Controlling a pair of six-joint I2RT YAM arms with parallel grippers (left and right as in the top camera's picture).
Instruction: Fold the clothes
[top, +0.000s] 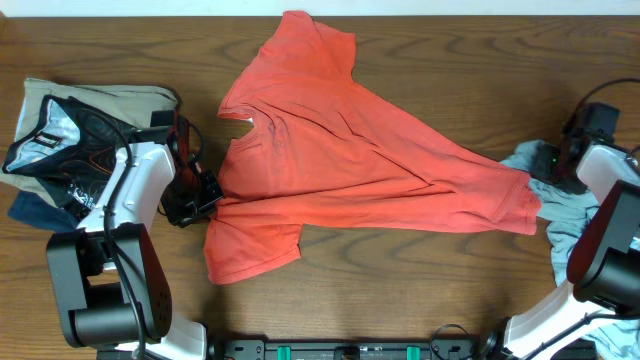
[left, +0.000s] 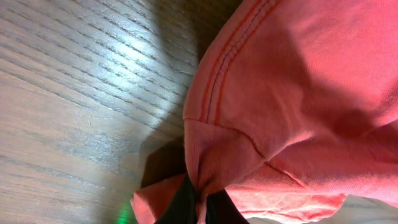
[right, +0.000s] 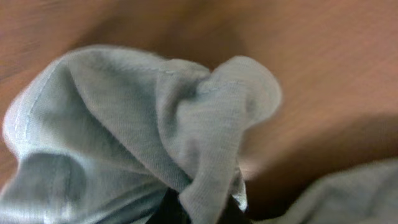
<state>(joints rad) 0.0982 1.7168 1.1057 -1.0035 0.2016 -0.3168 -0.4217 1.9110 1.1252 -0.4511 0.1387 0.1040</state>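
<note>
The coral-red T-shirt (top: 330, 150) lies spread across the middle of the wooden table, one sleeve pointing to the far edge and its hem stretching right. My left gripper (top: 205, 195) sits at the shirt's left edge, shut on a pinch of the red fabric (left: 298, 93); the cloth bunches between the dark fingers at my left gripper (left: 202, 211). At the right, my right gripper (top: 556, 165) is shut on a fold of the pale grey-blue shirt (top: 528, 158), next to the red hem. That grey-blue shirt (right: 124, 124) rises in a puckered fold from my right gripper (right: 199, 214).
A pile of other garments (top: 70, 140), beige, black and white, lies at the left edge behind the left arm. More grey-blue cloth (top: 572, 215) spills under the right arm. Bare wood (top: 420, 280) shows along the near edge.
</note>
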